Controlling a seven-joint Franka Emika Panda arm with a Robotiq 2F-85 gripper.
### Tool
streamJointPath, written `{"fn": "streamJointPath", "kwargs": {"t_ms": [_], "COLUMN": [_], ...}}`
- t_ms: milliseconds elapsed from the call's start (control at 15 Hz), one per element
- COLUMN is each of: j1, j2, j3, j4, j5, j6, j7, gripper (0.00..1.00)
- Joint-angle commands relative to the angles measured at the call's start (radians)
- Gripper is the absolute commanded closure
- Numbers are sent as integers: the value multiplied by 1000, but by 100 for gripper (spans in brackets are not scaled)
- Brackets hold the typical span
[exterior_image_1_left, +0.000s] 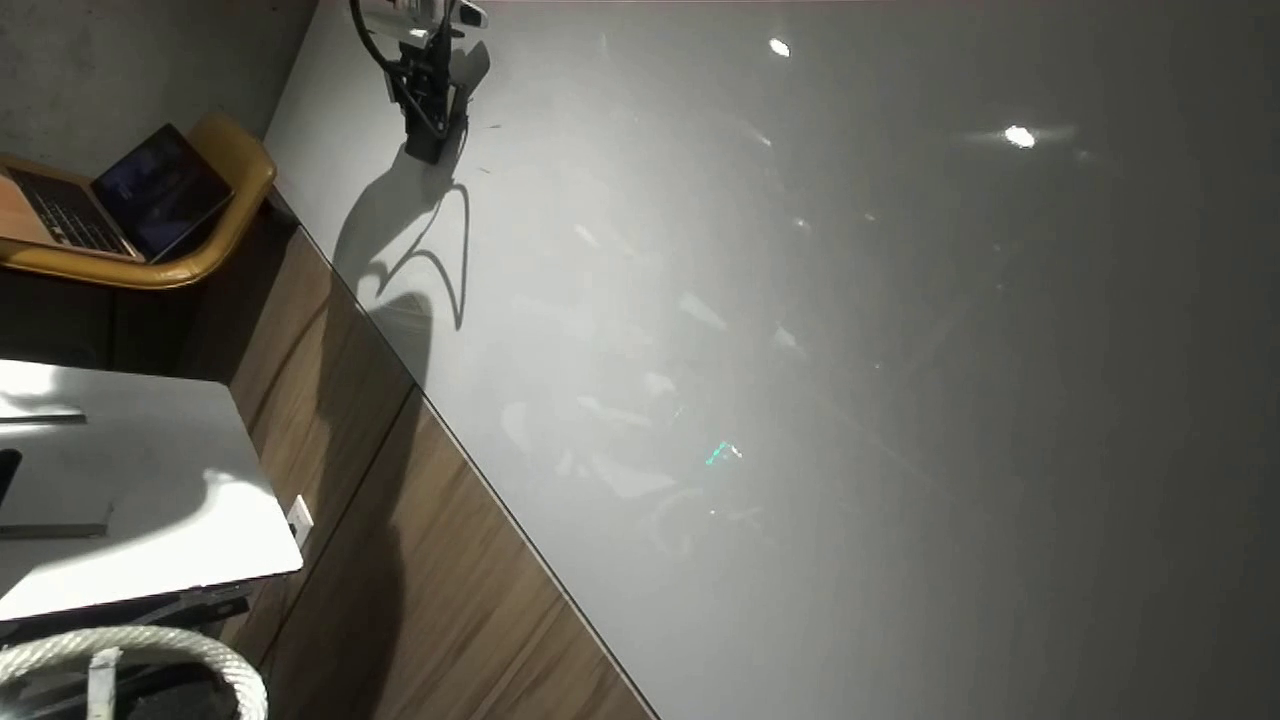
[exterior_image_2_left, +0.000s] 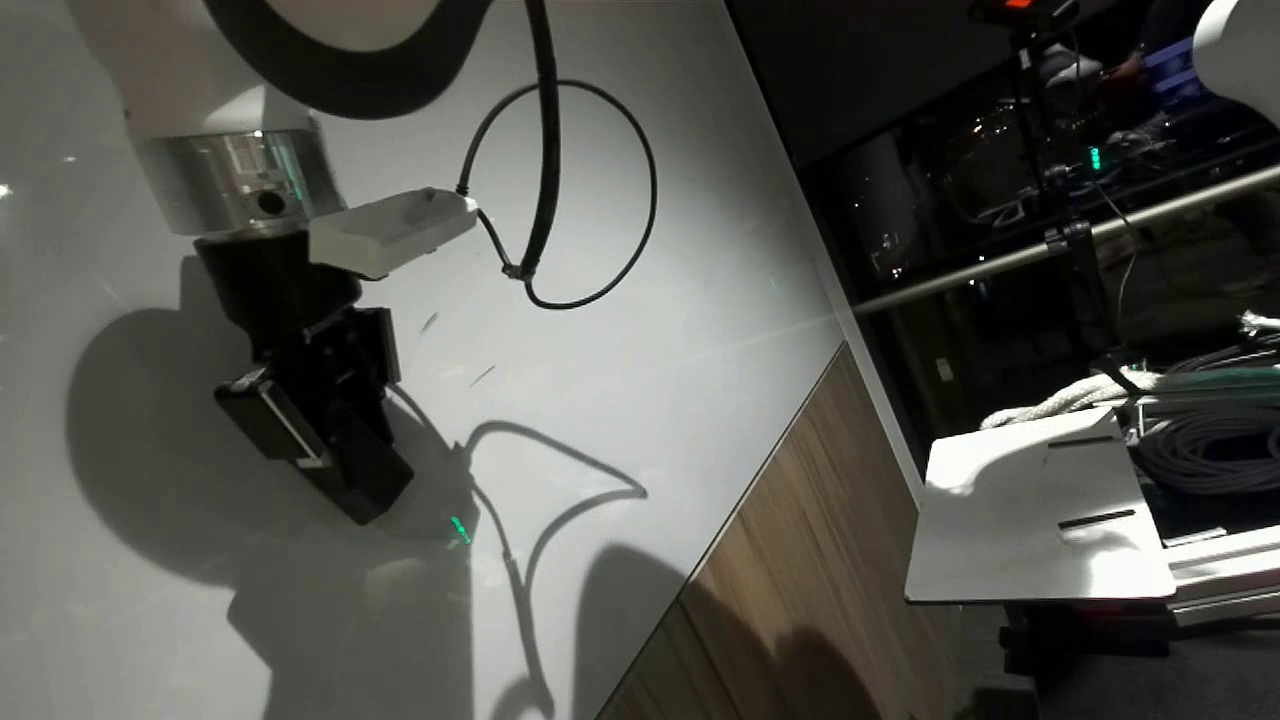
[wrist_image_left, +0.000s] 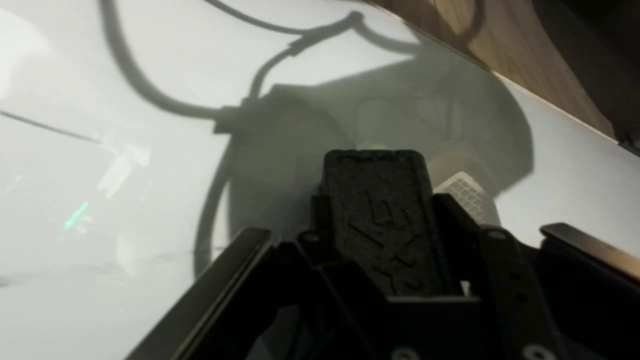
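Block (wrist_image_left: 382, 220) in wrist view: dark, oblong, grooved face, pinched firmly between the fingers (wrist_image_left: 452, 215) of the claw (wrist_image_left: 384, 212). Behind it, shadows (wrist_image_left: 290, 165) spread over a glossy white surface (wrist_image_left: 60, 310); dark stroke (wrist_image_left: 50, 127) at left, wood panelling (wrist_image_left: 540, 65) past the edge at upper right.

In an exterior view, arm (exterior_image_2_left: 235, 170) reaches in from upper left, block at its end; can't tell if it touches the white surface. Short dark marks (exterior_image_2_left: 483, 375) nearby. Step in hand, my read: gripped block being held, touching the surface or clear of it, can't tell which. Next move seems to call for a tight hold and the block kept square to the surface. Room: what looks like dark glazing (exterior_image_2_left: 925, 225), pale rail (exterior_image_2_left: 1000, 265), white stand top (exterior_image_2_left: 1000, 530), coiled grey cable (exterior_image_2_left: 1190, 475).

In an exterior view, claw and block show small near the top, beside their shadow. Surface is shiny, with glare (exterior_image_1_left: 1020, 137), pale smears (exterior_image_1_left: 630, 478) and a green glint (exterior_image_1_left: 718, 453). Laptop (exterior_image_1_left: 160, 195) on a tan chair (exterior_image_1_left: 245, 170), outlet (exterior_image_1_left: 300, 520) on the wood, thick white rope (exterior_image_1_left: 170, 642) at bottom left.
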Motion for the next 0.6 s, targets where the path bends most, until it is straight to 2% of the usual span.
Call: {"fn": "streamJointPath", "kwargs": {"t_ms": [0,133,267,333,533], "j1": [71,63,60,28,-7], "j2": [109,139,113,81,1], "j3": [-63,-67,-112,-98,-115], "j4": [233,315,312,278,195], "j5": [-38,-55,-38,-52,-47], "j6": [-118,-204,-255,-269,-293], "j7": [-46,-74,-107,-108,-106], "gripper": [71,71,71,71,71]}}
